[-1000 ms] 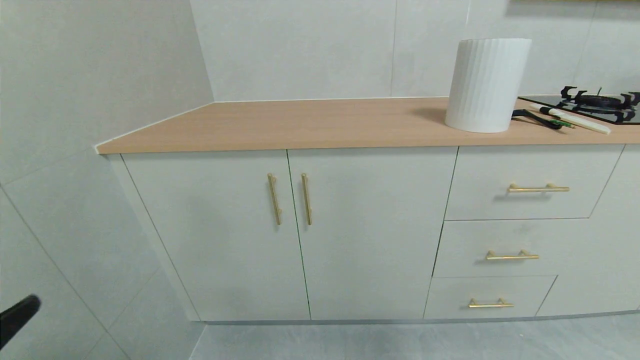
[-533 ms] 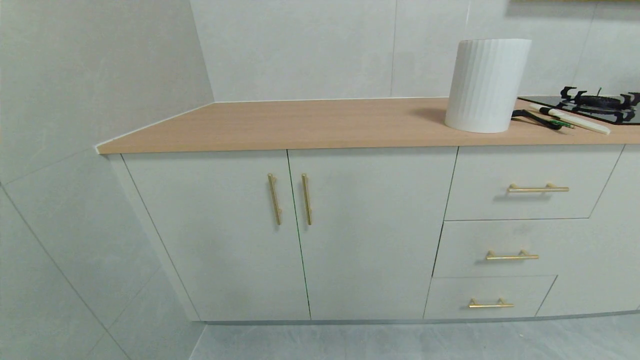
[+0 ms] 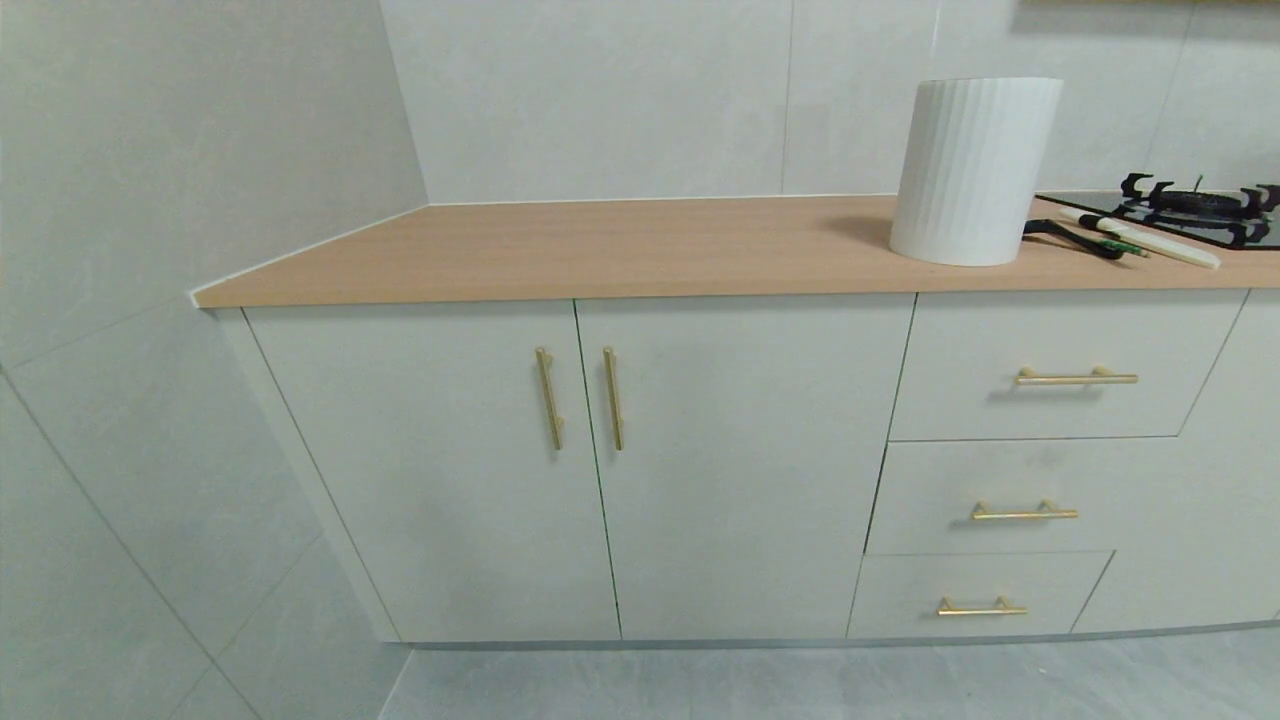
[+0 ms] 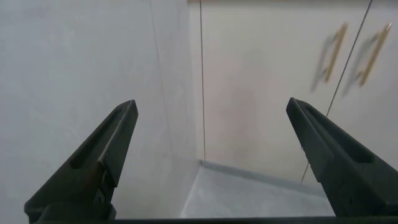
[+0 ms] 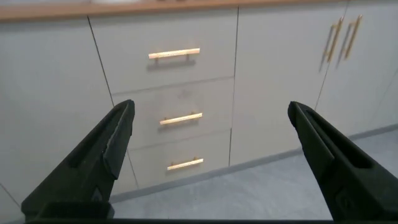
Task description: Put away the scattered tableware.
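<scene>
The tableware you are after is a small cluster of slim utensils (image 3: 1140, 240), one long and cream-coloured, one black-handled and one with green on it. They lie flat at the far right of the light wooden countertop (image 3: 600, 245), between the tall white ribbed cylindrical holder (image 3: 975, 170) and the black gas hob (image 3: 1200, 200).

They are probably light, stiff and smooth, so expect them to skid or roll if you nudge them. Pinch one at a time across the handle, near its middle. The holder looks tall for its footprint, so it may tip if an arm brushes it.

Your left gripper (image 4: 211, 109) and right gripper (image 5: 211, 107) both have their fingers spread wide with nothing between them. Both sit low in front of the cabinet, well apart from the utensils.

The head view gives you the worktop and what lies on it. The right wrist view faces the stack of three pale drawers with brass bar handles (image 5: 180, 106). The left wrist view looks at the pale cabinet door (image 4: 267, 93) at the left end, where the unit meets the grey wall near the floor.
</scene>
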You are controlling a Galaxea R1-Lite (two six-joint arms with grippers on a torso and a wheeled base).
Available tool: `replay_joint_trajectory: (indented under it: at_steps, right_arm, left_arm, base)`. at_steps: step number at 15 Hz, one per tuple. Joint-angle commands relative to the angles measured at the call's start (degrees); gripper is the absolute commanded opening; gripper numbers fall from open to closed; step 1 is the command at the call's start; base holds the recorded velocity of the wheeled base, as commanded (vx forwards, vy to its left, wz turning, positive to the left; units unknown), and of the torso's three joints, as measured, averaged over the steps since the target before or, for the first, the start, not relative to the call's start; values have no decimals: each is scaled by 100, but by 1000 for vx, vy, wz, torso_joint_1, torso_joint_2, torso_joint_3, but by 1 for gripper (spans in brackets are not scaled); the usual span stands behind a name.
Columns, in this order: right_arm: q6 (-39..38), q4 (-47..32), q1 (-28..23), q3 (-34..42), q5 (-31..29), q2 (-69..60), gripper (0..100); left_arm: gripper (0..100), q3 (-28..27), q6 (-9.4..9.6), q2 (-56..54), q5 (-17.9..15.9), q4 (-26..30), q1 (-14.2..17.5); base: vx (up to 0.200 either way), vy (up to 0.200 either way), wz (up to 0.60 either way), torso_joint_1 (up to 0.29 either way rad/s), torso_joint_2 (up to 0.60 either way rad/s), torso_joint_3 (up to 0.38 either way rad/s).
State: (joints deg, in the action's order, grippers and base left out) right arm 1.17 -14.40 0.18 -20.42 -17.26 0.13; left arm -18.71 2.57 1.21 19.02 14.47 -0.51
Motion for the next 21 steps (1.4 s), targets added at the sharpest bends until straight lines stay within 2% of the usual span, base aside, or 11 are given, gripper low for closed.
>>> replay_joint_trajectory:
  at_steps: [1,2,3,5,6,8,13,21]
  right_arm:
    - [-47,824,-1,987,56,-13,100]
    - [-38,1246,-1,1304,214,-13,100]
    - [-38,1879,-1,1726,768,-13,100]
    - [-47,2037,-1,2042,1093,-13,100]
    - [-64,1844,-1,2042,1146,-13,100]
    - [-196,1589,-1,2042,1410,-13,100]
    - [-64,1431,8,2033,1744,-5,100]
    - [-47,1440,-1,2042,1779,-13,100]
  left_arm:
    - [100,957,-73,-121,-47,-621,51]
    - [100,1344,-29,-121,-118,-999,51]
    - [100,1871,129,-121,-364,-1737,51]
    - [100,1871,-20,-121,-838,-1684,51]
    - [100,1871,-46,-121,-1067,-1676,51]
    - [100,1871,-257,-121,-1577,-1517,51]
    - [100,1871,-284,-121,-1656,-1491,51]
    - [100,1871,-266,-121,-1673,-1473,51]
  base:
    - [0,0,0,0,0,0]
    - [0,0,0,0,0,0]
    - [0,0,0,0,0,0]
    - [0,0,0,0,0,0]
    - [0,0,0,0,0,0]
    - [0,0,0,0,0,0]
    - [0,0,0,0,0,0]
    - [0,0,0,0,0,0]
